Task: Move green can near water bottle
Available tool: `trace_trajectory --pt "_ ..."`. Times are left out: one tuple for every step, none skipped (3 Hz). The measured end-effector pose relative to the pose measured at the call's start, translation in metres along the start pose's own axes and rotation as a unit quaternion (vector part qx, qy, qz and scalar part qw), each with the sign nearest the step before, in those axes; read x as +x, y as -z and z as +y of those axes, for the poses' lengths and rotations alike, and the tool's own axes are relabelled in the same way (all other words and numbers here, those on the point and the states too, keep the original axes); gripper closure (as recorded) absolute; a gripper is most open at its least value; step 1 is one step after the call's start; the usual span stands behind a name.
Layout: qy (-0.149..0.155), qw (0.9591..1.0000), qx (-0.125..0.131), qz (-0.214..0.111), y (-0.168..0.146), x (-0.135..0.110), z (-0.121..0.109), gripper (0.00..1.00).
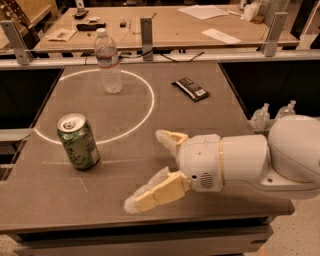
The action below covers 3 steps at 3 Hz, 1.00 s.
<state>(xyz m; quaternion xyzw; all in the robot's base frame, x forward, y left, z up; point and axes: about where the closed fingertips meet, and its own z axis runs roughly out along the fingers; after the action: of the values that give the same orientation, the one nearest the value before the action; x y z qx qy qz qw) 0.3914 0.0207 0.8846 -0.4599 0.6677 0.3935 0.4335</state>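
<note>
One upright green can (78,142) well left of the wide-spread, empty end effector (145,170).

green can (78,142): metal, glossy green wall, shiny silver top
water bottle (108,62): clear plastic, ribbed, glossy; white cap, matt
gripper (145,170): over the table's front right part, fingers spread apart; pale yellowish finger pads (162,191), matt, rough-looking
arm shell (240,162): white plastic, smooth, soft sheen
table (215,125): dark top, matt, smooth
circle (151,102): thin white line, matt
packet (190,89): dark wrapper, slight gloss
rear bench (175,27): light brown wood, satin
sheets (202,11): white paper, matt
</note>
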Motion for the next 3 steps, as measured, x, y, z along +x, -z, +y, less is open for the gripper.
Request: trace_trajectory --pt "0.011 0.999 0.038 0.022 -0.032 0.018 -0.006 0.0" --pt "0.048 0.9941 0.086 0.046 -0.045 0.022 -0.024 0.0" --pt "0.051 0.9928 0.098 0.046 -0.044 0.021 -0.03 0.0"
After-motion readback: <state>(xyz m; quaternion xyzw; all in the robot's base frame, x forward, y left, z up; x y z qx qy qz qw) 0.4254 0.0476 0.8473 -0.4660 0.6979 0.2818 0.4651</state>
